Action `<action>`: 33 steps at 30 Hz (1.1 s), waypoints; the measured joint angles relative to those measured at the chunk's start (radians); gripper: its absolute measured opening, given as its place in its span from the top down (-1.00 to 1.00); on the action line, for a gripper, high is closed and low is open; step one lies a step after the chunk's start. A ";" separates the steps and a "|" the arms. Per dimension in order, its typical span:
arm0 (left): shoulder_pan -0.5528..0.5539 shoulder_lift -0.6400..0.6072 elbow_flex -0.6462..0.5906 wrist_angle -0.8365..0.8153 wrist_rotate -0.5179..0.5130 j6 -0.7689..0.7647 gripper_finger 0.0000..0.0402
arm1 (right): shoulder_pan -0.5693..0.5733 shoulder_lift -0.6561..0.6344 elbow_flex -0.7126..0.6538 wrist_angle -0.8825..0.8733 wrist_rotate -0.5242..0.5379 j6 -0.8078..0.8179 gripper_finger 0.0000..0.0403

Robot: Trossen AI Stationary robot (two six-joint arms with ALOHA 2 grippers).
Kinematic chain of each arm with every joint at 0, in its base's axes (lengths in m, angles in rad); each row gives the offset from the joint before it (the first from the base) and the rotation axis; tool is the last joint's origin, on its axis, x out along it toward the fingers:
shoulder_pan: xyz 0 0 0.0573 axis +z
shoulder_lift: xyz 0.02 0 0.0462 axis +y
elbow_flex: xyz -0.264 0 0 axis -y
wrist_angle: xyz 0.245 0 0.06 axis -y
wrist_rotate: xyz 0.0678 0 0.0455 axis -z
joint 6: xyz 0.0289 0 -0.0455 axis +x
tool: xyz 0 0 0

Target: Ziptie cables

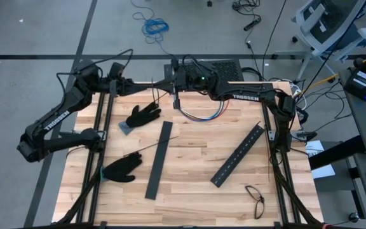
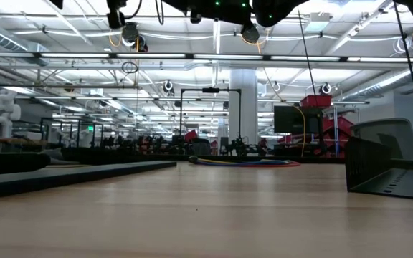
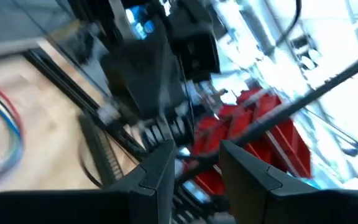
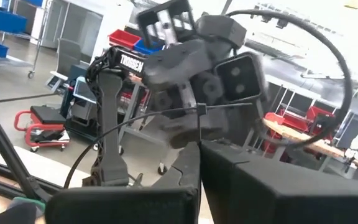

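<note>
cables (image 1: 202, 114) loose on table | right pincer (image 4: 199, 146) clamped on ziptie (image 4: 166, 115) | left pincer (image 3: 194, 163) closing on ziptie

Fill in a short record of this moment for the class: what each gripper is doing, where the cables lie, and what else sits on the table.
left gripper: raised at the table's far edge, fingers closing on a ziptie
right gripper: facing the left one, shut on the same ziptie
cables: looped on the table near the far edge, not yet tied
black gloves: two, on the left half
black slotted bars: two, mid-table
glasses: near right corner
</note>
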 joint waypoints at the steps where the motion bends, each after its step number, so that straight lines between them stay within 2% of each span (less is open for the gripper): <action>1: 0.010 -0.005 0.000 -0.001 -0.011 0.018 0.38 | 0.000 0.000 0.000 -0.008 0.000 0.005 1.00; 9: 0.037 -0.032 0.000 0.002 -0.040 0.201 0.38 | 0.029 0.000 0.000 -0.030 -0.007 0.081 1.00; 18: -0.042 -0.014 0.000 0.082 -0.090 0.111 0.38 | 0.048 -0.002 0.000 -0.033 0.006 0.106 1.00; 26: -0.092 -0.012 0.000 0.089 -0.159 0.109 0.38 | 0.052 -0.002 0.000 -0.032 0.001 0.108 1.00; 33: -0.108 0.003 0.000 0.089 -0.172 0.109 0.38 | 0.056 -0.002 0.000 -0.030 -0.004 0.107 1.00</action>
